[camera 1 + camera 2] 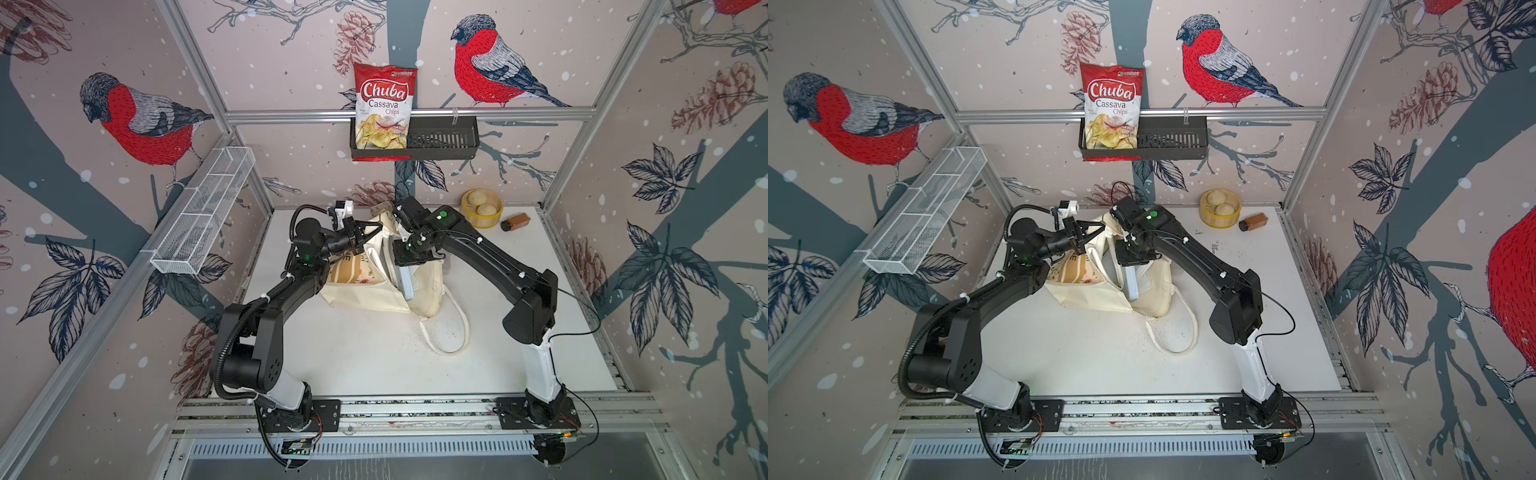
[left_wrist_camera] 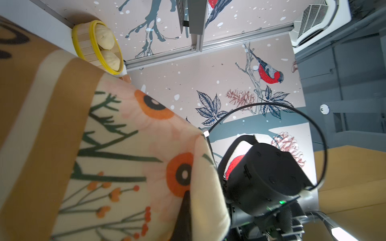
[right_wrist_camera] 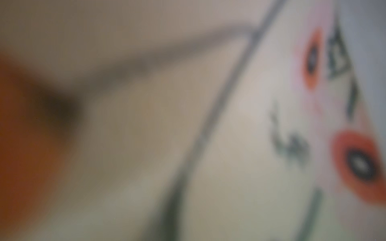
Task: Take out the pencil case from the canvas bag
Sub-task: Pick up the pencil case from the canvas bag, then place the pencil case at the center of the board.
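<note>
The canvas bag (image 1: 365,297) (image 1: 1096,297) lies at mid-table, its mouth lifted toward the back. One loop handle (image 1: 457,332) trails on the table. My left gripper (image 1: 359,237) (image 2: 189,200) is shut on the bag's rim and holds the floral side (image 2: 125,146) up. My right gripper (image 1: 405,272) (image 1: 1129,274) reaches into the mouth. A pale blue-grey flat pencil case (image 1: 407,286) (image 1: 1133,286) sticks out from its jaws, gripped. The right wrist view is blurred and shows only bag cloth (image 3: 250,104).
A bamboo steamer with buns (image 1: 482,208) and a brown bottle (image 1: 515,221) on its side sit at the back right. A chips bag (image 1: 384,112) stands in a black wall basket (image 1: 444,143). A white wire shelf (image 1: 203,212) hangs on the left wall.
</note>
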Available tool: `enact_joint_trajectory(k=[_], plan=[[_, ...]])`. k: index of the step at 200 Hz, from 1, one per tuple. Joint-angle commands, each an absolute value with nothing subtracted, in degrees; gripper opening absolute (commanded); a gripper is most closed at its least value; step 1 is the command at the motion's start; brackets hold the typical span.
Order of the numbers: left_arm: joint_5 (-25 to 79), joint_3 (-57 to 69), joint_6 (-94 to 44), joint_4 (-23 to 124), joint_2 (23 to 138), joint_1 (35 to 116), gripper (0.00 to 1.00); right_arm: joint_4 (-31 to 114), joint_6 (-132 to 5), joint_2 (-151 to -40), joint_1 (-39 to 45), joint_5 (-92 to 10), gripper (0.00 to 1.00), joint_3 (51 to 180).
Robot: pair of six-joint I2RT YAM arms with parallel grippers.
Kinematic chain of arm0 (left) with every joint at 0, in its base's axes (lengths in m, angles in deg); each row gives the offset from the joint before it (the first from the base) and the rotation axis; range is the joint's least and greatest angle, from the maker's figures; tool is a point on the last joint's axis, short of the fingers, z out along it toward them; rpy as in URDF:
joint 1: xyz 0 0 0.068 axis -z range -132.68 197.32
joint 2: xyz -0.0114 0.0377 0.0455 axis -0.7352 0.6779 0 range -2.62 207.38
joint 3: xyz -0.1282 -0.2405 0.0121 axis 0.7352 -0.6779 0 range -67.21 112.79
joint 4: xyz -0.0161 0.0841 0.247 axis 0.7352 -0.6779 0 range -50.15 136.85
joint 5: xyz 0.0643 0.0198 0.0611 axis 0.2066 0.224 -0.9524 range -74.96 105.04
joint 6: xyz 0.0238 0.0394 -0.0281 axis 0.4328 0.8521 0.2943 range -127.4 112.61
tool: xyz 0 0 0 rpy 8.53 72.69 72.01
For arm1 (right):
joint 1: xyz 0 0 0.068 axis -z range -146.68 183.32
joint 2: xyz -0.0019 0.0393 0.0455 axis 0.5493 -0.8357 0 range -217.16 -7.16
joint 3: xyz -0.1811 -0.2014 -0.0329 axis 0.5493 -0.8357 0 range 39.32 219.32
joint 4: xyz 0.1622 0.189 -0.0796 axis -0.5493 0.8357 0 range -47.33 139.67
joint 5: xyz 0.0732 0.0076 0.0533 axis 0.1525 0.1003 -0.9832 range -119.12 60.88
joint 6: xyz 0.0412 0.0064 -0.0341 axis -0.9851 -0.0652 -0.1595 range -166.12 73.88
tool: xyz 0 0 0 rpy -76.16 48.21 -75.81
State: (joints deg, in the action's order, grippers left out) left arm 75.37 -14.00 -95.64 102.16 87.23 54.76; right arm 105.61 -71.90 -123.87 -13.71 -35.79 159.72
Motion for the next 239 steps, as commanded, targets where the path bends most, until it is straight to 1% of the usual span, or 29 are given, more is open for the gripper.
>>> enact_joint_trajectory(k=[1, 19, 40, 68, 84, 117, 145, 154, 174, 204, 239], plan=[[76.83, -13.29, -97.78, 113.96, 86.98, 52.42, 0.0, 99.91, -70.56, -118.99, -12.48, -39.18, 0.0, 155.58], [76.75, -10.7, -89.13, 102.56, 85.58, 51.29, 0.0, 97.06, -69.65, -114.25, -11.38, -41.87, 0.0, 150.81], [75.12, -5.15, -73.66, 81.94, 83.92, 51.19, 0.0, 94.72, -68.18, -109.57, -10.09, -46.06, 0.0, 147.18], [67.58, 5.5, -50.02, 50.81, 83.97, 51.19, 0.0, 94.64, -67.27, -104.82, -7.03, -47.57, 0.0, 145.47], [63.22, 10.24, -43.08, 41.9, 85.02, 51.19, 0.0, 93.22, -67.43, -101.92, -3.78, -49.87, 0.0, 143.58], [56.88, 18.11, -36.57, 32.57, 88.4, 51.21, 0.0, 87.1, -67.99, -96.08, 2.48, -56.3, 0.0, 138.19], [56.65, 21.08, -36.81, 32.29, 91.3, 51.2, 0.0, 82.51, -67.64, -94.11, 4.46, -64.61, 0.0, 135.93], [56.87, 21.74, -37.28, 32.75, 92.07, 51.19, 0.0, 82.13, -67.63, -94.07, 4.66, -65.88, 0.0, 136.24], [57.06, 23.81, -35.8, 31.95, 93.33, 51.19, 0.0, 83.23, -67.08, -94.07, 7.15, -64.24, 0.0, 137.13], [55.56, 28.07, -28.31, 24.64, 94.22, 51.06, 0.0, 85.8, -66.13, -94.16, 15.72, -60.01, 0.0, 136.95], [53.18, 28.72, -23.87, 20.7, 92.73, 51.06, 0.0, 88.38, -62.7, -96.39, 23.78, -53.1, 0.0, 134.03]])
